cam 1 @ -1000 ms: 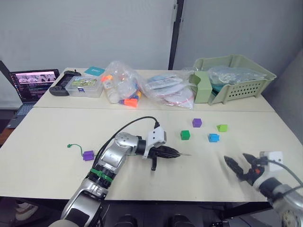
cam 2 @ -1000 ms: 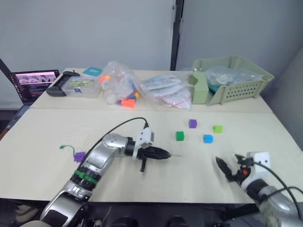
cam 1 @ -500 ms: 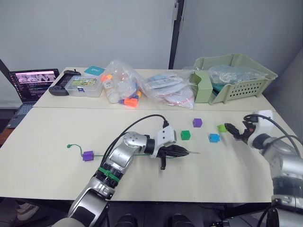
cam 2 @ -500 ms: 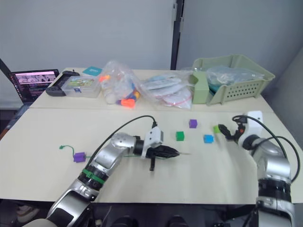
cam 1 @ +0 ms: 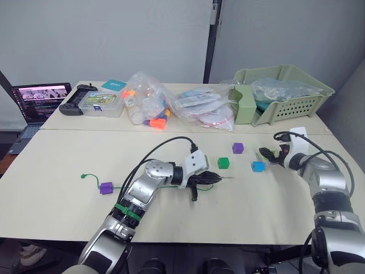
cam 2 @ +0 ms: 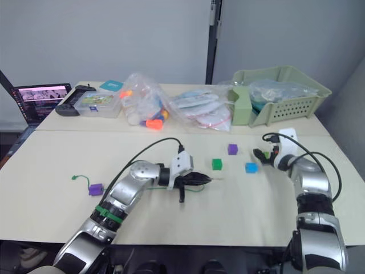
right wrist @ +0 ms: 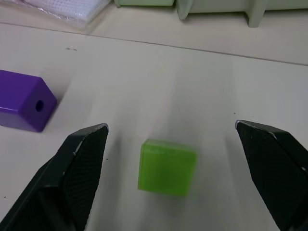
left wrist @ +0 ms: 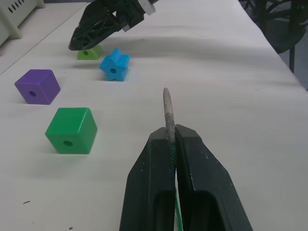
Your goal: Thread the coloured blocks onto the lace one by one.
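On the pale table (cam 1: 68, 165) the right gripper (right wrist: 178, 159) gapes around the lime block (right wrist: 167, 166); light, hard, probably slick, so pinch flat faces; the left gripper (left wrist: 172, 144) clamps the lace (left wrist: 168, 113) behind its stiff tip

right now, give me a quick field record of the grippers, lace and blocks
left gripper: shut on the lace, stiff tip sticking out past the fingers
right gripper: open, fingers either side of the lime green block, not touching it
threaded: one purple block on the lace
loose on table: dark green block, purple block, blue block
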